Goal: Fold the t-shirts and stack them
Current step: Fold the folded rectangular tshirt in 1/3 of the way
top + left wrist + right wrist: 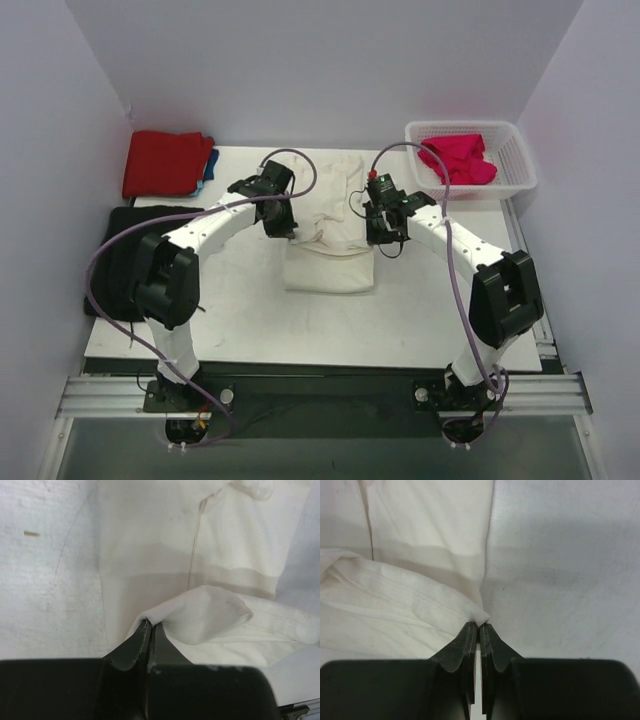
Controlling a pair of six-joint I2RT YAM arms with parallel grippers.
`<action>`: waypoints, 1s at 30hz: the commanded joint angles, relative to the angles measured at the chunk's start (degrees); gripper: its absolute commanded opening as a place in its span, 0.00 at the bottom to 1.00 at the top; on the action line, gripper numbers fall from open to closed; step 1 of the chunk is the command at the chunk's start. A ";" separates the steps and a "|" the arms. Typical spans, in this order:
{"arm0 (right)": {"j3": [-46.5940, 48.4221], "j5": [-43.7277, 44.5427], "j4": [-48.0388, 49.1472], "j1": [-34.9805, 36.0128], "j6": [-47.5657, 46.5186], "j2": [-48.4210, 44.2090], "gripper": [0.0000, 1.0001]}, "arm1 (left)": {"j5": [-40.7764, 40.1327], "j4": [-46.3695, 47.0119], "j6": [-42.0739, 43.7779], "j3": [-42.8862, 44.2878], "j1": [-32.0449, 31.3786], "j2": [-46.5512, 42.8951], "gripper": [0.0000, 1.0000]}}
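A cream-white t-shirt (330,225) lies partly folded in the middle of the table, its near part doubled over. My left gripper (281,228) is shut on the shirt's left corner; the left wrist view shows the cloth (200,615) pinched at the gripper (151,625). My right gripper (385,240) is shut on the shirt's right corner, and in the right wrist view a small tuft of cloth (420,610) sits between the tips of the gripper (480,625). A folded red t-shirt (165,162) lies at the back left on a blue one (210,165). A magenta-pink t-shirt (460,158) lies in the basket.
A white mesh basket (520,165) stands at the back right corner of the table. A black cloth or mat (115,250) hangs over the table's left edge. White walls close in the back and both sides.
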 commanded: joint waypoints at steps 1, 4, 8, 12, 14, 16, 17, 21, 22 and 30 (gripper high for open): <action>7.36 0.19 -0.07 -1.68 -2.03 4.70 0.00 | -1.18 -1.45 3.34 7.85 1.68 3.99 0.00; 11.41 -0.69 0.01 -2.65 -2.03 9.36 0.00 | -1.27 -2.51 3.78 12.34 2.29 7.33 0.00; 19.49 -0.69 -0.07 -3.70 -1.59 15.86 0.00 | -0.57 -3.56 3.95 16.82 4.22 11.02 0.00; 24.77 -2.44 -0.86 -4.49 -1.59 20.35 0.00 | -0.30 -4.62 4.57 20.77 5.63 15.32 0.00; 26.44 -2.53 -1.04 -5.02 -1.33 22.54 0.00 | -0.04 -5.06 4.57 22.10 6.16 16.65 0.00; 28.90 -2.79 -1.13 -5.90 -1.15 24.04 0.00 | 0.49 -5.06 4.83 24.11 6.95 18.76 0.00; 29.87 -3.14 -1.39 -6.25 -1.06 25.44 0.00 | 0.92 -5.06 4.83 25.00 7.30 19.55 0.00; 35.14 -3.59 -2.88 -7.92 -0.54 28.79 0.10 | 2.95 -5.15 5.62 30.00 8.97 24.47 0.05; 36.72 -3.59 -2.97 -8.71 -0.19 29.14 0.15 | 2.78 -5.23 6.15 32.63 9.67 25.26 0.12; 45.08 -1.92 -3.15 -11.70 0.35 29.94 0.43 | 2.07 3.02 7.21 37.84 12.58 23.70 0.50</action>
